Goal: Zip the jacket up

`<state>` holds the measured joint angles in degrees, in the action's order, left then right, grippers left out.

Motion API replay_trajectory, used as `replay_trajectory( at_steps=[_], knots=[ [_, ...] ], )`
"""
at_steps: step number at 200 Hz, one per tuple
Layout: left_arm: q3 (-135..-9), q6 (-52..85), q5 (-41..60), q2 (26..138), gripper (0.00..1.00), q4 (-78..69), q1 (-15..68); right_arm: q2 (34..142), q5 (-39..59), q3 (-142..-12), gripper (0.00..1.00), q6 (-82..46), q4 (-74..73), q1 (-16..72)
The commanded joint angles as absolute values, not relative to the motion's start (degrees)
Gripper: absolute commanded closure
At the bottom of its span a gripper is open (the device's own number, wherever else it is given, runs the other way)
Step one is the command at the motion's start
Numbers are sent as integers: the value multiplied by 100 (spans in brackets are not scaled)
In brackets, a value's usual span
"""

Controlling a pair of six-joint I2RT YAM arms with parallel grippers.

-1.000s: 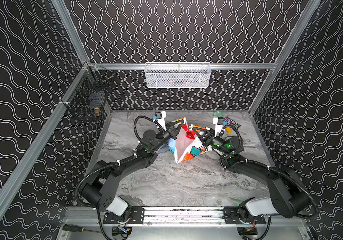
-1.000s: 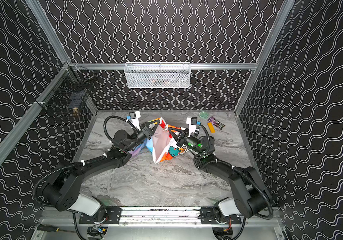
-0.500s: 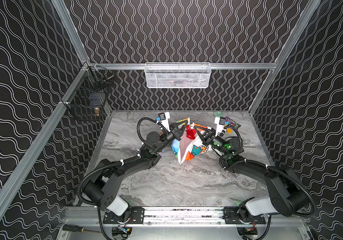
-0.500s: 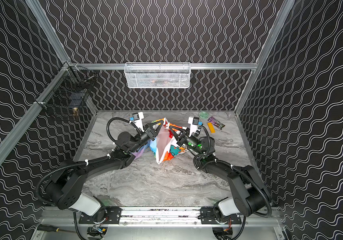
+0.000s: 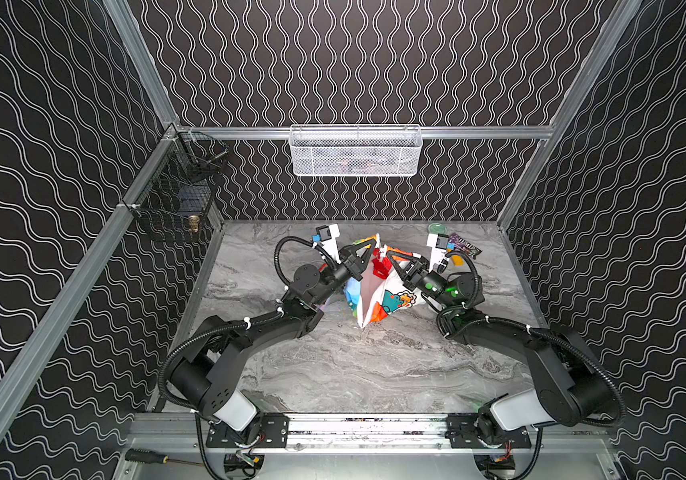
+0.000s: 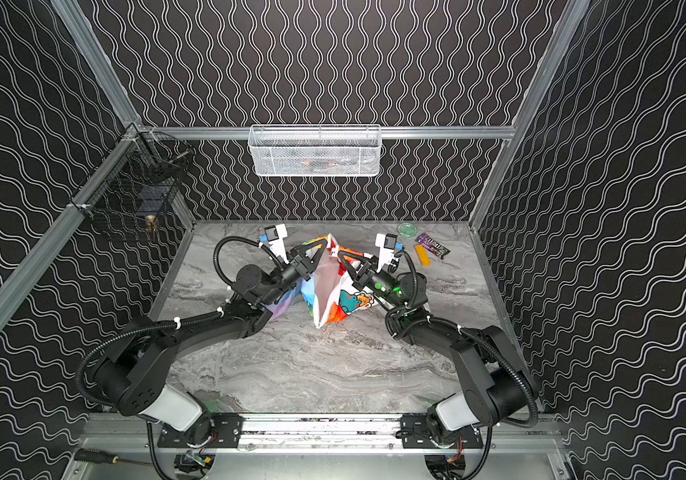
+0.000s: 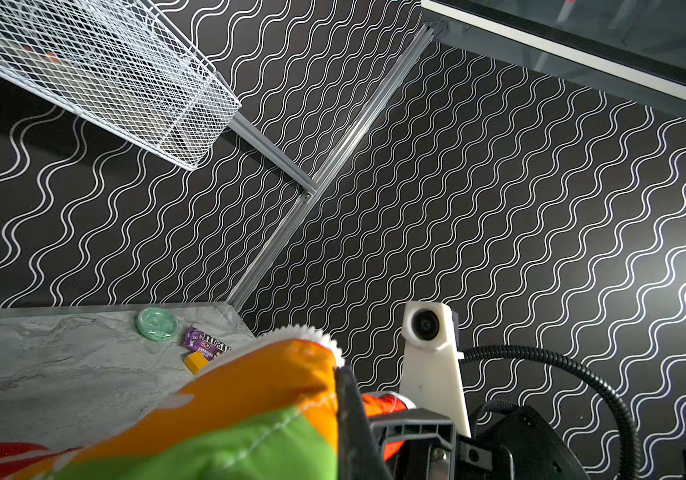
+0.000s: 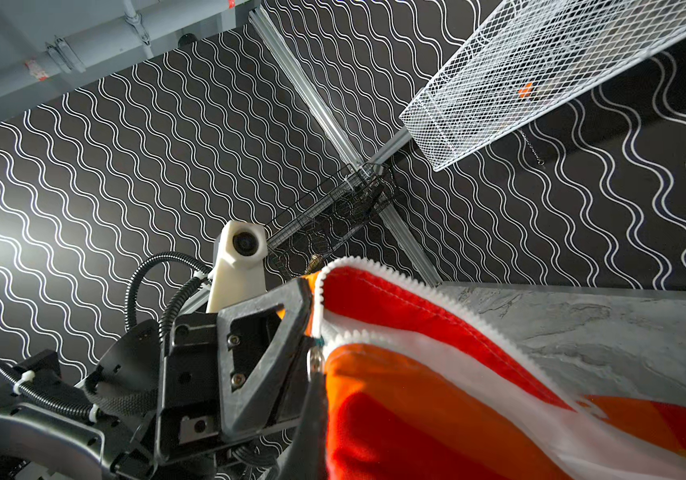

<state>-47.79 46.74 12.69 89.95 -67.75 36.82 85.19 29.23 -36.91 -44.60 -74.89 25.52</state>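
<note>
Two closed grips, jacket raised, zipper unjoined.
My left jaws and right jaws are each clamped on an upper edge of the jacket (image 5: 368, 291), holding it up with its lower end touching the bench (image 5: 333, 365). The rows of zipper teeth (image 8: 374, 270) stand apart. Risk, in my judgement: thin cloth slipping from either pinch, or my close-set jaws colliding, would throw the edges out of line.

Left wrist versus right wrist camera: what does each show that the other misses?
Left wrist only: the green lid, purple wrapper and orange block near a corner of the table, plus the green stripe of the jacket. Right wrist only: the metal zipper pull beside the left gripper, both rows of zipper teeth, unjoined, and the black wire basket. Both: the jacket's orange fabric, the white wire basket, the table.
</note>
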Motion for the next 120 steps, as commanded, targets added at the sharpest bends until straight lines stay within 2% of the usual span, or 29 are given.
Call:
replay_trajectory(
  at_steps=[1,120],
  knots=[
    [-4843,4750,1267,9037,100,-7220,3702,8522,2915,-3770,100,-4560,-7885,2562],
    [-4846,4849,1327,9173,100,-7361,3778,8583,2751,-3771,100,-4636,-7900,2559]
  ],
)
